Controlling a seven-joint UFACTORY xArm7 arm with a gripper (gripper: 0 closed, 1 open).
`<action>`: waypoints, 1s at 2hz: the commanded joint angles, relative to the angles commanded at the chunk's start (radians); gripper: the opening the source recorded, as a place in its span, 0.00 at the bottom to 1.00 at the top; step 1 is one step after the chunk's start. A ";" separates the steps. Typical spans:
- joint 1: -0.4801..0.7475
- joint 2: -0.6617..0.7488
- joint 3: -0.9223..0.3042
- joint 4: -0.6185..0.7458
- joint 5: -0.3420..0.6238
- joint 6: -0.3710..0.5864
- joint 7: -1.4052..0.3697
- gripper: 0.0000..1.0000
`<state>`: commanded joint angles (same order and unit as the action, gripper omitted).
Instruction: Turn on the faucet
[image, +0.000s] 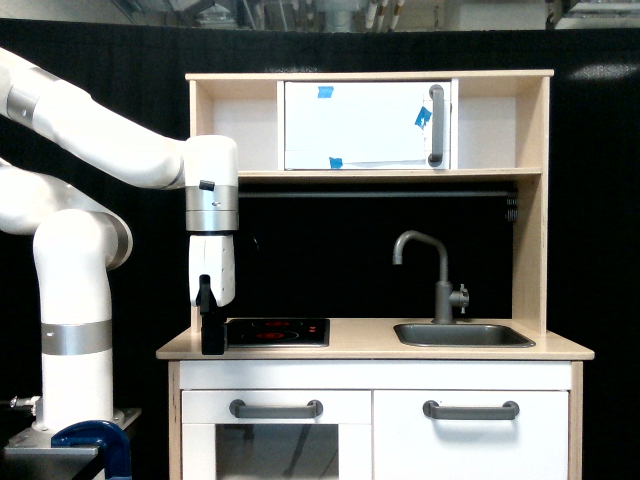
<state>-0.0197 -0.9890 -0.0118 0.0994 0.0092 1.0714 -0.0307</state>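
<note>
The faucet is a slim dark grey tap standing upright behind the sink on the exterior view's right of the wooden countertop. Its gooseneck spout curves toward the view's left and a small knob sticks out on its right side. My gripper hangs straight down at the counter's left end, beside the black hob, far from the faucet. Its dark fingers appear together as one block just above the counter, and I cannot make out a gap between them.
A toy kitchen with a white upper cabinet with a grey bar handle and blue tape marks. Two grey bar handles sit on the lower fronts. A black curtain forms the backdrop. A blue clamp sits by the arm's base.
</note>
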 joint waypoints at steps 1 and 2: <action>0.003 0.039 0.009 0.013 -0.002 -0.009 0.009 1.00; 0.052 0.038 -0.035 0.015 -0.014 -0.054 -0.120 1.00</action>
<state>0.0327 -0.9512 -0.0467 0.1147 -0.0049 1.0176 -0.1506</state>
